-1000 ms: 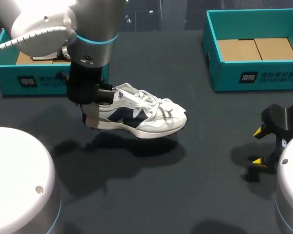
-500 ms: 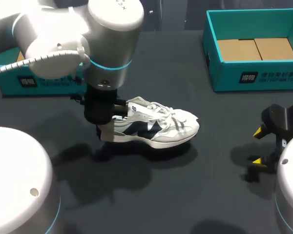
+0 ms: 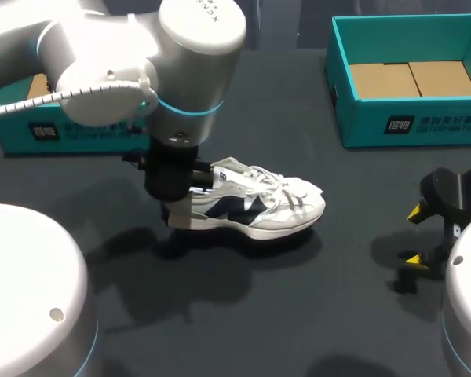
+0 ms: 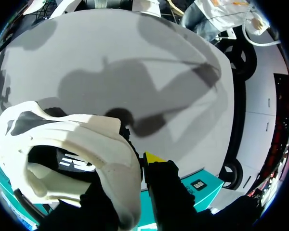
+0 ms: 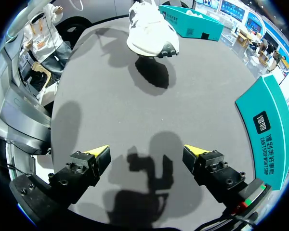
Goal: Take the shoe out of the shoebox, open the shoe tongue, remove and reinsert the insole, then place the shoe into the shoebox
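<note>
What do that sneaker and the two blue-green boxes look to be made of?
The shoe seems to be matte white fabric and smooth leather-like panels with dark patches, woven laces and a thick pale sole, probably foam or rubber. The right shoebox looks like cardboard: matte teal printed walls and plain brown flaps inside. The left shoebox seems the same.

In the left wrist view the heel of the shoe (image 4: 86, 159) sits across the left claw (image 4: 135, 168) — one yellow tip shows only as a sliver, the other is hidden behind the heel. In the head view my left arm leaves that claw in view and covers only part of the shoe's heel. It also hides most of the left shoebox (image 3: 63, 135) at the upper left, which the left edge cuts too. The right shoebox (image 3: 412, 118) runs off the right edge — so does the body of the right claw (image 3: 415, 236).
</note>
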Available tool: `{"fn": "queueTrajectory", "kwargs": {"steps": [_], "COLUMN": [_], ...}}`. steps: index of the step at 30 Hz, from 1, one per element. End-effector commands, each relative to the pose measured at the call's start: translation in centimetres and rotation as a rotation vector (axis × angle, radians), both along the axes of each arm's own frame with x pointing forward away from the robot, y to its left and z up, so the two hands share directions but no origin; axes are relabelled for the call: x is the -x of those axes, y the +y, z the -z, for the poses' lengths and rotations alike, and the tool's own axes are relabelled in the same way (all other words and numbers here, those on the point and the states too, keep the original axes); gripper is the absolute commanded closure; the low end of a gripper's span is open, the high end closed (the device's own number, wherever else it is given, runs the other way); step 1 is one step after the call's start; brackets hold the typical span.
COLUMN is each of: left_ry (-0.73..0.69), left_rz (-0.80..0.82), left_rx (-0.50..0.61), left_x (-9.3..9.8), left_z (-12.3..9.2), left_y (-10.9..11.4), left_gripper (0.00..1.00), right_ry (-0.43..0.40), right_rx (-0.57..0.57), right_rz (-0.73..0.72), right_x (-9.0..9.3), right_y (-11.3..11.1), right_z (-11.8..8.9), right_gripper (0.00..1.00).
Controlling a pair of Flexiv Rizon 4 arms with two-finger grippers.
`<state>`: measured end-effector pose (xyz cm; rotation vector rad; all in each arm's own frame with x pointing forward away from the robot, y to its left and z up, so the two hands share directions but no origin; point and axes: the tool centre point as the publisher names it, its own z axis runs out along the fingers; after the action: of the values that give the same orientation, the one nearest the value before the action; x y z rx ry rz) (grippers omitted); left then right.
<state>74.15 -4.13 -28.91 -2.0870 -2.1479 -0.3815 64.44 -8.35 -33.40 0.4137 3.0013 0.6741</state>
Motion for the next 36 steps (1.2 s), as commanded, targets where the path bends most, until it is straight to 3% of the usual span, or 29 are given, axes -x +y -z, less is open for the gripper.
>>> {"fn": "queueTrajectory", "kwargs": {"steps": [1, 9, 19, 36], "left_ry": [-0.009, -0.058, -0.077, -0.074], "left_rz": [0.005, 0.019, -0.032, -0.019], "left_rx": [0.010, -0.019, 0.025, 0.040], "left_x": [0.3, 0.7, 0.3, -0.1], "left_z": [0.6, 2.7, 4.9, 7.0], "left_y": [-0.6, -2.0, -3.9, -5.4], "left_gripper": [1.00, 1.00, 1.00, 1.00], "right_ry": [-0.003, -0.003, -0.003, -0.003], "right_rx": [0.002, 0.002, 0.002, 0.002], "right_rz": [0.001, 0.001, 0.001, 0.001], "right_x": [0.2, 0.2, 0.2, 0.2], "right_y": [0.0, 0.0, 0.0, 0.0], "right_z": [-0.1, -0.1, -0.1, -0.1], "right_gripper": [0.00, 0.00, 0.00, 0.00]}}
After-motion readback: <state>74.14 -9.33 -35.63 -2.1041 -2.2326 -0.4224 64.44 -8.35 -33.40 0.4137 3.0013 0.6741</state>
